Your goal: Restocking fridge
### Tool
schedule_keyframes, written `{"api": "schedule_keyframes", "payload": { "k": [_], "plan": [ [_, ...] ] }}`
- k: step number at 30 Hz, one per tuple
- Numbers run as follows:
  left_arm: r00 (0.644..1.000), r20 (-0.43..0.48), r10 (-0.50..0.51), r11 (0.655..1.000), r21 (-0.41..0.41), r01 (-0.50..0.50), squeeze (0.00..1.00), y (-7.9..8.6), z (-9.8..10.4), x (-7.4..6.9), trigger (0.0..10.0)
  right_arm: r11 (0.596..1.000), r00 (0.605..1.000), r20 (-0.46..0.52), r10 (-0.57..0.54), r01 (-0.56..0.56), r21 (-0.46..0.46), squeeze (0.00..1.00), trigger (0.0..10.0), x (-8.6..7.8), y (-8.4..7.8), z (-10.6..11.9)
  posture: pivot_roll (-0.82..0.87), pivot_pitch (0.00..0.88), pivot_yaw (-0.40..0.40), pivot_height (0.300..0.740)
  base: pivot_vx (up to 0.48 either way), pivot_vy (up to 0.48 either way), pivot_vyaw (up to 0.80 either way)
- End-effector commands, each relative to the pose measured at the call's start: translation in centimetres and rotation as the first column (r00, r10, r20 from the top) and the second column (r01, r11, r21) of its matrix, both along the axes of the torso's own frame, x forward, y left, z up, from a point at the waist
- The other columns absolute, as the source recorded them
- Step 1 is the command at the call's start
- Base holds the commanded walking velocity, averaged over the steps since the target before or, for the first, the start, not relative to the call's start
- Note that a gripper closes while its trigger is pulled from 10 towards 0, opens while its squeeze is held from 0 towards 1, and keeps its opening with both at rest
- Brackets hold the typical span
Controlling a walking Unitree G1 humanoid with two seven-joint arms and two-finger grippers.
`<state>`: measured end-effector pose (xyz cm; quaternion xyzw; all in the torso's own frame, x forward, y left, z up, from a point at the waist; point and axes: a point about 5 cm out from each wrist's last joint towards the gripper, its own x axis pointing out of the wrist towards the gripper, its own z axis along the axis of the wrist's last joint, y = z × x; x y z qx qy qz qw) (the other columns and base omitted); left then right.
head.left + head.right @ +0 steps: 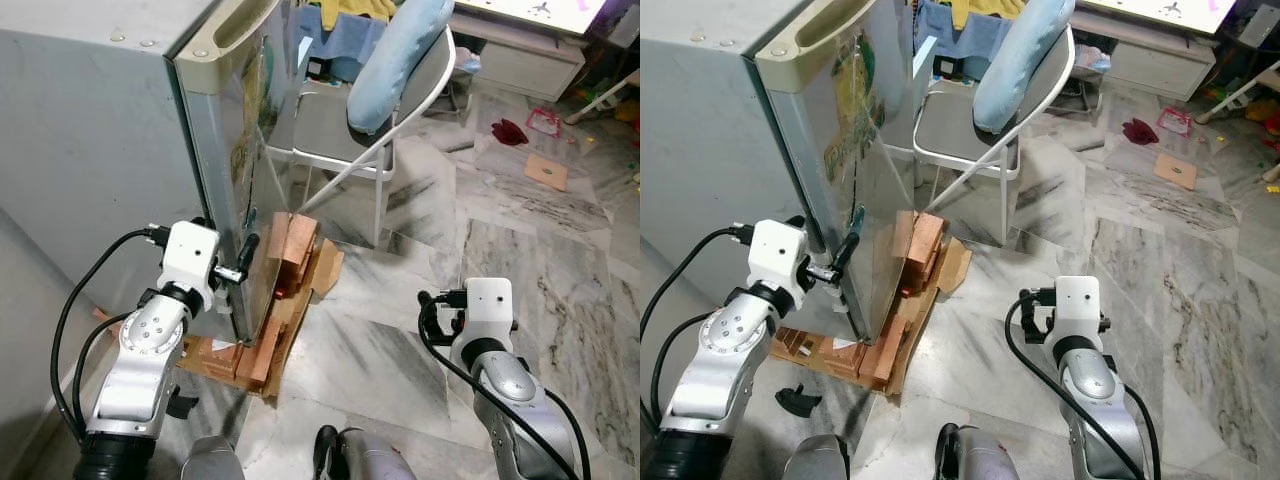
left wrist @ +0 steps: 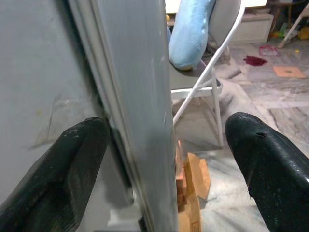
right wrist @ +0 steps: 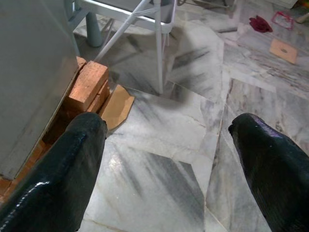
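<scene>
From where I stand, the fridge (image 1: 120, 120) fills the ten o'clock part of the robot's head view, a grey steel box propped on bricks (image 1: 285, 255) and flattened cardboard (image 1: 325, 270) over the marble floor (image 1: 520, 260). Its door (image 2: 140, 96) is shut, or very nearly, and the left gripper (image 2: 164, 159) has its fingers spread wide astride the door's free edge, one black fingertip (image 2: 63, 164) on the cabinet side by the seal, the other out in the open air. That edge looks the right place to take hold: stiff sheet metal that won't give, though smooth and likely slippery under rubber pads, and the gasket will probably resist before it lets go. I'd guess the door is moderately heavy and swings on its hinge, so a steady pull outward suits it better than a jerk, especially with the cabinet perched on loose bricks. The right gripper (image 3: 164, 159) hangs at four o'clock, jaws wide apart and holding nothing, above the floor. A folding chair (image 1: 350, 130) with a blue cushion (image 1: 395, 65) stands close at one o'clock, near the door's swing.
</scene>
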<state>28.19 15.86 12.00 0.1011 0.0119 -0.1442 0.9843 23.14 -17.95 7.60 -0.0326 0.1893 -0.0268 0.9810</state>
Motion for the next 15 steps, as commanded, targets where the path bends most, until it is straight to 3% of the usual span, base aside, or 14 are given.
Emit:
{"api": "schedule_keyframes", "payload": {
  "k": [1,10,14,15],
  "plan": [
    [1.0,-0.003,-0.02,1.0,0.012,0.02,0.0,-0.6,-0.3,0.2,10.0,1.0,1.0,-0.007,-0.008,0.008,-0.004,0.0,10.0,0.0,-0.2,-0.1,0.04,0.122,-0.106,0.74,0.0,0.0,0.0],
    [0.999,0.012,-0.033,0.999,0.003,0.033,0.0,-1.4,-0.1,1.0,10.0,1.0,1.0,-0.005,-0.01,0.01,-0.004,0.0,10.0,0.0,-0.3,-0.1,0.04,0.122,-0.105,0.74,0.0,0.0,0.0],
    [0.998,0.028,-0.063,0.998,-0.016,0.063,0.0,-2.6,0.3,1.8,10.0,1.0,1.0,-0.004,-0.009,0.009,-0.003,0.0,10.0,0.0,-0.2,-0.1,0.04,0.12,-0.105,0.74,0.0,0.0,0.0],
    [0.994,0.038,-0.099,0.995,-0.026,0.1,0.0,-3.7,0.6,2.1,10.0,1.0,1.0,-0.006,-0.01,0.01,-0.002,0.0,10.0,0.0,-0.2,-0.1,0.04,0.12,-0.105,0.74,0.0,0.0,0.0]
  ]
}}
